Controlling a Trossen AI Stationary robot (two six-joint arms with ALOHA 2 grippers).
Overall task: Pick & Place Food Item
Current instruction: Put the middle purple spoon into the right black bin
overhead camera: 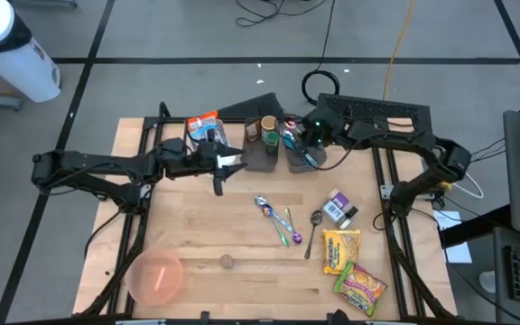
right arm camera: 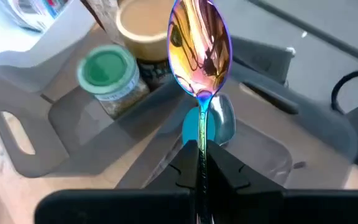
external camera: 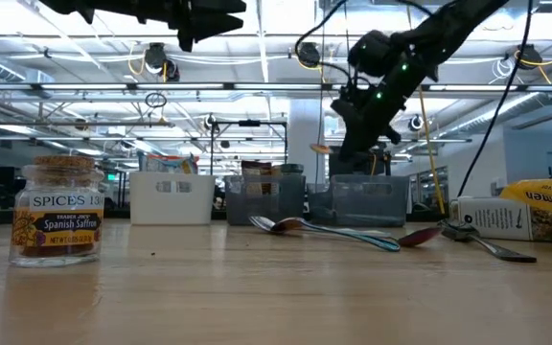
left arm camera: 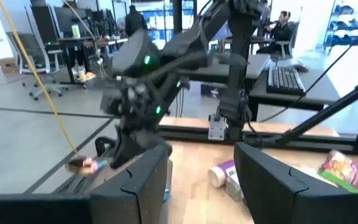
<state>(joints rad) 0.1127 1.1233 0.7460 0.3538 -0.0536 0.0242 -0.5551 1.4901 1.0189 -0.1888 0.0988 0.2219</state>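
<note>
Right gripper, fingers clamped on an iridescent metal spoon, should lower it squarely into the grey plastic bin; left gripper hovers half-open, empty.

A pink bowl sits well apart from the left gripper, nearer the front and to its left. A black keyboard lies near the right gripper, behind and to its right. A white cylinder stands far off, behind and left of the left gripper.
</note>
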